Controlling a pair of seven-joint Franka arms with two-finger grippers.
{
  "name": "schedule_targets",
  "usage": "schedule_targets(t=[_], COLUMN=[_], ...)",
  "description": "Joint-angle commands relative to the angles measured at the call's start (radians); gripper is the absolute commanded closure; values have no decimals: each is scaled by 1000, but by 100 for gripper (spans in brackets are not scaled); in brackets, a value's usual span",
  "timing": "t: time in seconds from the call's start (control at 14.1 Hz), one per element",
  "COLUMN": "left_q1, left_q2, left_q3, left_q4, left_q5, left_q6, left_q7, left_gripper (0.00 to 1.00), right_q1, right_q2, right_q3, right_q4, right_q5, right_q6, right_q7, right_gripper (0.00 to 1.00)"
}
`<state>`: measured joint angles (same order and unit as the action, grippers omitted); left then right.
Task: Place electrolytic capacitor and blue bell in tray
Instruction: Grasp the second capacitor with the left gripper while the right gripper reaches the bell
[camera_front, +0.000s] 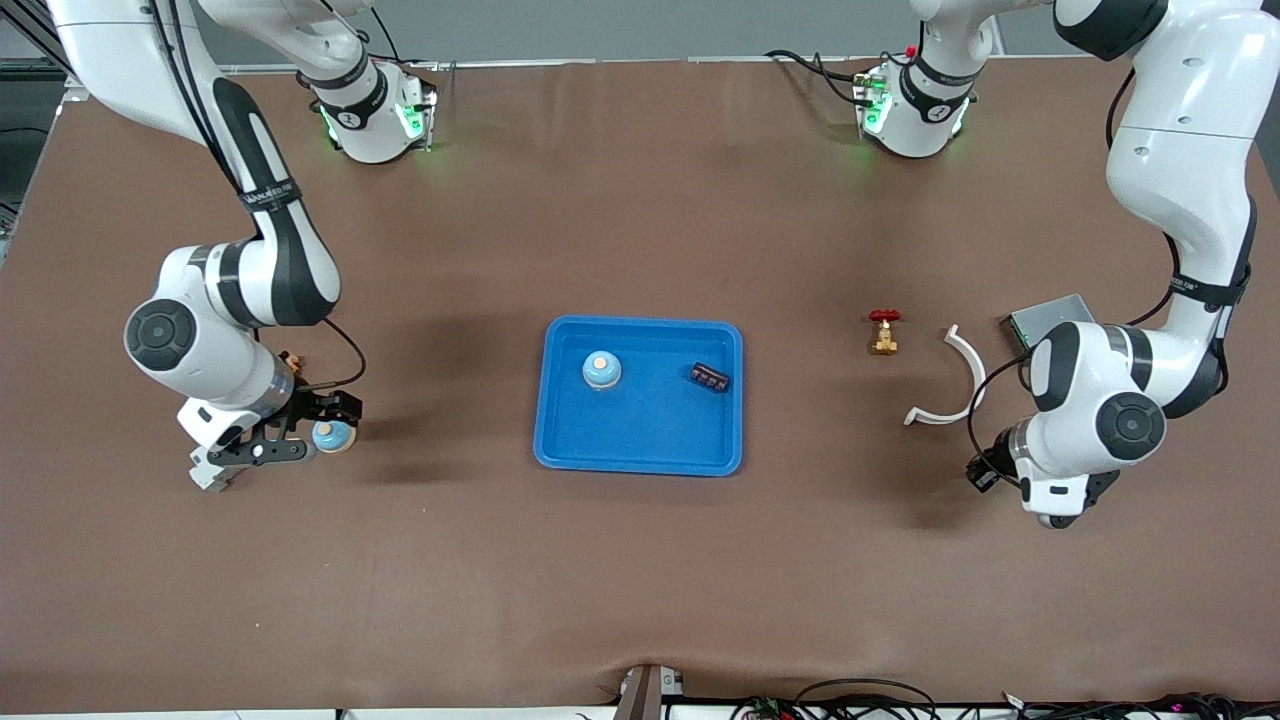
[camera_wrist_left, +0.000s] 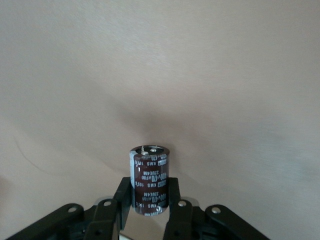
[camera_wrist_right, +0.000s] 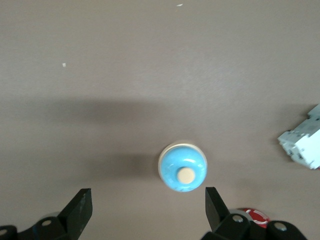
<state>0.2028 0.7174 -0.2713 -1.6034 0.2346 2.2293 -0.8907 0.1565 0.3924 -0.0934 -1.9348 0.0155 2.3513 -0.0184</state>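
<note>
1. Brown matting covers the whole bench (camera_front: 640, 560), and the bright-blue tray (camera_front: 560, 440) sits at its middle, between the two arms, so that either can reach it.
2. Inside the tray are a second blue bell (camera_front: 601, 370) and a small black component (camera_front: 709, 377), lying apart.
3. Toward the left arm's end, the left end effector (camera_wrist_left: 148, 196) is clamped on the electrolytic capacitor (camera_wrist_left: 149, 172), holding it on its side by its body. That looks like a grip for carrying it to the tray. I cannot tell whether it has left the bench.
4. Toward the right arm's end, the right end effector (camera_wrist_right: 147, 192) hangs well above the bench with its fingers spread wide. The blue bell (camera_wrist_right: 182, 167) stands on the bench between them, untouched, nearer one finger.
5. A red-handled valve (camera_front: 883, 332), a white curved piece (camera_front: 955, 380) and a grey box (camera_front: 1045, 318) lie near the left arm.
</note>
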Motion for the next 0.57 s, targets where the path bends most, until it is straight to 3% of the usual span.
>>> schedule_targets(t=[0.0,0.5], left_q1=[-31,-195], left_q2=[-27,-35], left_q3=[-40,-78], left_q4=[28,60], left_q5=[-61,-61], left_q6=[-46,-46], left_q7=[-77,-468], left_gripper=[100,100], right_q1=[-44,-77], right_q2=[-29,57], right_q3=[17,20], right_q4=[-43,-110], right_q5=[-15,-8], right_q6=[49,249], right_q7=[-35,-32], right_gripper=[0,0])
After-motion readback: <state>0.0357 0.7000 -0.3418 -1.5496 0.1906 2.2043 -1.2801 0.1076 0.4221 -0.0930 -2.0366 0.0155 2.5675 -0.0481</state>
